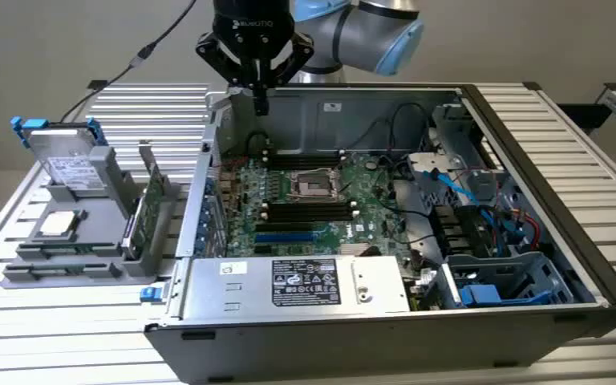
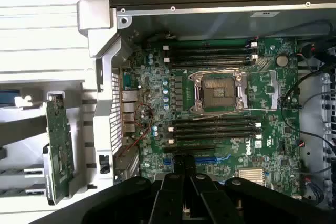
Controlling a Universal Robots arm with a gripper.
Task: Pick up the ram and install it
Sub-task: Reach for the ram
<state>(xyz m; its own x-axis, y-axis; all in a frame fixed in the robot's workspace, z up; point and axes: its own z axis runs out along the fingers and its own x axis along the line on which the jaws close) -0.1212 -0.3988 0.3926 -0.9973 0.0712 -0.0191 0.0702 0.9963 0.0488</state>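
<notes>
The ram (image 1: 129,234) looks like the low, narrow green strip standing on edge in the grey holder (image 1: 62,269), at the exterior view's left, outside the computer case. A taller green card (image 1: 157,189) stands beside it. In the wrist view a green board (image 2: 58,148) stands on edge in that holder; I cannot tell which of the two it is. My gripper (image 1: 259,100) (image 2: 184,167) hangs shut and holds nothing, over the far left corner of the open case, well away from the holder. Below it lies the motherboard (image 1: 286,200) (image 2: 262,93) with black memory slots (image 2: 215,127).
The case walls (image 1: 522,144) rise around the motherboard. Inside it are a power supply (image 1: 297,282), drive cages and blue cables (image 1: 468,200). The holder also carries a hard drive (image 1: 73,168) and a square processor chip (image 1: 60,223). Everything rests on a ribbed metal table (image 1: 597,208).
</notes>
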